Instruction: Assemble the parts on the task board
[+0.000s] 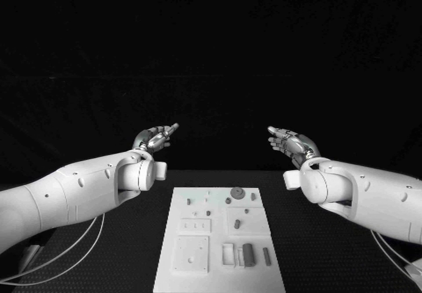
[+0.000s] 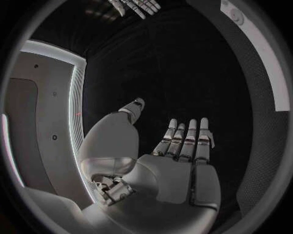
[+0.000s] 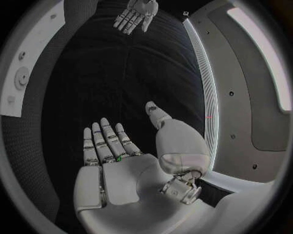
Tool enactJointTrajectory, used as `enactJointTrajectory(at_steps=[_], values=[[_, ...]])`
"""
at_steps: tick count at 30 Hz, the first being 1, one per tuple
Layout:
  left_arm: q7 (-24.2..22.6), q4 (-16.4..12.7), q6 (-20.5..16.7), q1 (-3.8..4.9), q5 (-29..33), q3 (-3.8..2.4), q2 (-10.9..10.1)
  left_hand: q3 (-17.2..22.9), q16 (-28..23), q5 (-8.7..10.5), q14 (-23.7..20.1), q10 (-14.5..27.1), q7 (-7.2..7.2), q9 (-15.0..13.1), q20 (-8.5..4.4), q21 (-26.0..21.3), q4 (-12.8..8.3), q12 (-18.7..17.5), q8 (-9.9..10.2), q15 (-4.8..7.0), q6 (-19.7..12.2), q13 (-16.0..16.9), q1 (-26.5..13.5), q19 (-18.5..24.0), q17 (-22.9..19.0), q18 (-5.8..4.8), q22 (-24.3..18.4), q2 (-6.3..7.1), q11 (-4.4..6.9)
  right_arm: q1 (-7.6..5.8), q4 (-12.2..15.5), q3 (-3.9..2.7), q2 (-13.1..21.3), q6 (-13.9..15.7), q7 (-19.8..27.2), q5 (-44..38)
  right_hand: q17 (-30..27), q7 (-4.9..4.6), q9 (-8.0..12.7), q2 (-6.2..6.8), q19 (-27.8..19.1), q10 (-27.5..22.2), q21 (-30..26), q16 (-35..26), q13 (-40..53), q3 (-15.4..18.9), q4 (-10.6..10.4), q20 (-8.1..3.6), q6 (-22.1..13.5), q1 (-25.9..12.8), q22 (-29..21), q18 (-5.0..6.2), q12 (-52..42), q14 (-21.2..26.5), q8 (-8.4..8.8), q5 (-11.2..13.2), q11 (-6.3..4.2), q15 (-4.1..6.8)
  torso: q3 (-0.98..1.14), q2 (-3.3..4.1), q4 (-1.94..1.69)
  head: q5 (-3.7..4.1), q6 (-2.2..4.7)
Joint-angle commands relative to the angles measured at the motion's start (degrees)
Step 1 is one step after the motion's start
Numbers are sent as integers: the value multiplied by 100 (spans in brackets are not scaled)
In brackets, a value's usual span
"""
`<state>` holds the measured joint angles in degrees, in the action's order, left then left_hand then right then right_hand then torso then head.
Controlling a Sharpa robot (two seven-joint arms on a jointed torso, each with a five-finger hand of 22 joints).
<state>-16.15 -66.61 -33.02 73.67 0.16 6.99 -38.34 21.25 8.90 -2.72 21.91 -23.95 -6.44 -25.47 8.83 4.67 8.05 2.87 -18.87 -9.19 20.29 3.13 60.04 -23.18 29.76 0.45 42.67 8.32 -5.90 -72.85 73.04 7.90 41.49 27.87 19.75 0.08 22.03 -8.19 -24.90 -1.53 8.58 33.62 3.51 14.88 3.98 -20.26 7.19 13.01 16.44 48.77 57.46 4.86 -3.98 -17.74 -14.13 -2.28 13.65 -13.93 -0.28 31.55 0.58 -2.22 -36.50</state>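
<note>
The white task board (image 1: 220, 268) lies in the middle of the black table, and small grey parts rest on it, among them a round piece (image 1: 238, 193) near its far end and upright bars (image 1: 248, 254) near its front. Both hands hang raised above the table beyond the board's far end. My left hand (image 1: 155, 138) is partly open, fingers slightly curled, nothing in it (image 2: 183, 146). My right hand (image 1: 291, 141) is open, palm bare (image 3: 113, 146). The board's edge (image 3: 18, 78) appears in the right wrist view, and also in the left wrist view as the board (image 2: 268, 63).
Black table surface (image 1: 334, 256) runs on both sides of the board. A white cable (image 1: 66, 256) loops under my left arm at the table's left edge. In each wrist view the other hand (image 3: 136, 14) (image 2: 136, 6) shows across the gap.
</note>
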Motion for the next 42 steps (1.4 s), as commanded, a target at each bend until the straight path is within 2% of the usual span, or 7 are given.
enactJointTrajectory(at_steps=[1, 11, 12, 22, 26, 35, 42], values=[[727, 272, 801, 141, -59, 63, 89, 33, 21, -21, 27, -42, -5, -38, 6, 22, 4, 19, -33, -5, 34, 6, 76, -40, 34, -45, 57, 9, 2, -186, -284, 91, -59, -1288, -676, -80, 239, -698, -272, -6, 125, 229, 77, 219, 34, -71, 161, 71, 259, 298, 470, 139, -99, -265, -223, -42, 33, -46, -1, 0, 2, 0, 0], [921, 524, 985, 286, -65, 137, 160, -124, 141, -20, 203, -287, -60, -120, 7, 45, 90, 58, -105, -32, 124, 37, 219, -95, 221, -45, 125, -76, -51, -503, -713, 282, -142, -1922, -1028, -101, 476, -686, -505, 89, 1051, 961, 396, 674, 141, -161, 906, 129, 993, 764, 1836, 347, -439, -1133, -626, -45, 29, -165, -1, 0, 2, 0, 0], [896, 541, 1149, 286, -58, 137, 149, -159, 170, -21, 253, -326, -70, -122, 8, 48, 101, 62, -108, -36, 132, 41, 250, -109, 266, -45, 134, -94, -56, -502, -1296, 290, -380, -1701, -977, -1812, 485, -681, -507, 112, 1187, 1066, 431, 716, 155, -186, 949, 117, 1077, 817, 1823, 402, -484, -1241, -658, -45, 17, -158, -11, -12, -2, 56, -483], [712, 484, 1205, 286, -59, 138, 86, -317, 562, -27, 1030, -1637, -335, -191, -165, 295, -38, 435, -353, -125, 758, 232, 771, -863, 384, 73, 188, -293, -311, -463, -1749, 288, -713, -1519, -1080, -3869, 664, -487, -527, 383, 2312, 2052, 679, 1218, 296, -322, 969, 87, 1948, 1447, 1701, 804, -874, -2481, -947, -46, -285, 293, 1, -4, 9, 62, -412], [649, 445, 1265, 286, -65, 138, 71, -316, 841, -26, 1662, -2192, -376, -191, -291, 417, -146, 640, -472, -75, 1196, 314, 1019, -1362, 452, 178, 152, -341, -345, -426, -1886, 287, -806, -1475, -1136, -4555, 788, -378, -533, 468, 2987, 2429, 876, 1476, 351, -325, 962, 71, 2321, 1624, 1659, 1006, -991, -3122, -1043, -46, -438, 609, 8, 17, -10, 80, -404], [638, 109, 1365, 285, -191, 137, -60, -399, 1083, -24, 2613, -3035, -383, 17, -522, 405, -426, 694, -407, 116, 1919, 377, 1392, -2233, 534, 242, -108, -474, -336, -314, -1932, 286, -953, -1462, -1348, -6092, 1095, -230, -474, 484, 4356, 2942, 1285, 1968, 362, -291, 969, -343, 2864, 1851, 1582, 1014, -1008, -4387, -1050, -44, -622, 1185, 22, 140, -63, 95, -363], [621, -306, 1356, 284, -324, 136, -251, -395, 1097, -30, 2903, -3443, -408, 138, -644, 338, -627, 657, -322, 176, 2181, 419, 1453, -2533, 620, 192, -228, -507, -323, -122, -2008, 284, -1107, -1489, -1539, -6978, 1315, -185, -415, 520, 5006, 3123, 1501, 2272, 328, -210, 968, -605, 3018, 1909, 1595, 1014, -924, -4945, -963, -43, -721, 1365, 22, 261, -105, 131, -322]])
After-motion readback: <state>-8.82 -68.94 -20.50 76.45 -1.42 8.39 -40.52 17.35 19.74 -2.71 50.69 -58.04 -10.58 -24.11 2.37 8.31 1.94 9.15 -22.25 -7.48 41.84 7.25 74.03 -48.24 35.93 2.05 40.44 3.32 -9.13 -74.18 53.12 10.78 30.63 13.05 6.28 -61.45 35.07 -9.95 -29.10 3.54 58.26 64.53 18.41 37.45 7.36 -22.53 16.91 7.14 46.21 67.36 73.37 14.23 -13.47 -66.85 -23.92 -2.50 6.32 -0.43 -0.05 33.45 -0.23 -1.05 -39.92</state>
